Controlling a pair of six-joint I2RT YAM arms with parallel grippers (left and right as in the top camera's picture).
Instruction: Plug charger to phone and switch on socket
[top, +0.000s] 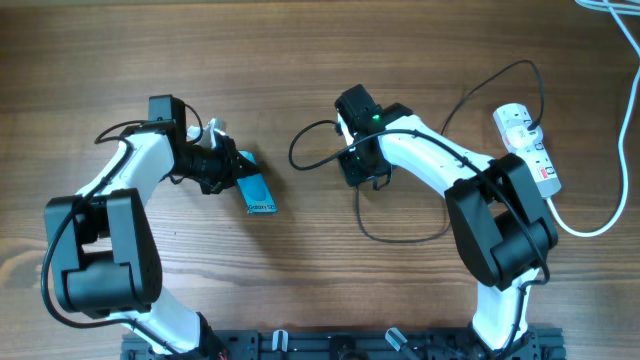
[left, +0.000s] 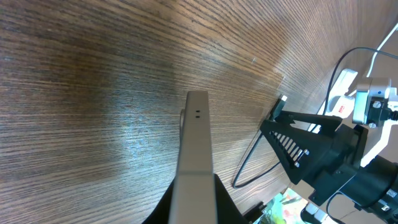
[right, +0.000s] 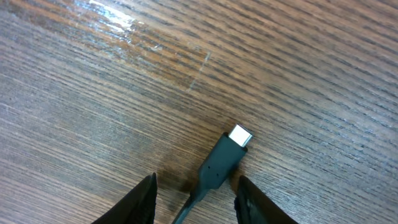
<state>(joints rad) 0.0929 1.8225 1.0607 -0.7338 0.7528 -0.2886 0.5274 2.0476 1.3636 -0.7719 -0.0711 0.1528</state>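
My left gripper (top: 228, 168) is shut on the phone (top: 259, 194), whose teal screen sticks out to the lower right. In the left wrist view the phone (left: 197, 149) shows edge-on, a pale slab rising from between the dark jaws of that gripper (left: 196, 202). My right gripper (right: 196, 198) is open just above the table, a dark finger on either side of the charger's black connector (right: 222, 160). The connector lies flat with its metal tip pointing away, and neither finger touches it. The charger cable (top: 400, 237) loops across the table to the white socket (top: 528, 150) at the right.
A thick white cord (top: 600, 225) curves off the socket toward the right edge. Cable loops lie to the left of the right gripper (top: 300, 150) and below it. In the left wrist view the right arm's gripper (left: 298, 140) stands opposite the phone's end, with bare wood between them.
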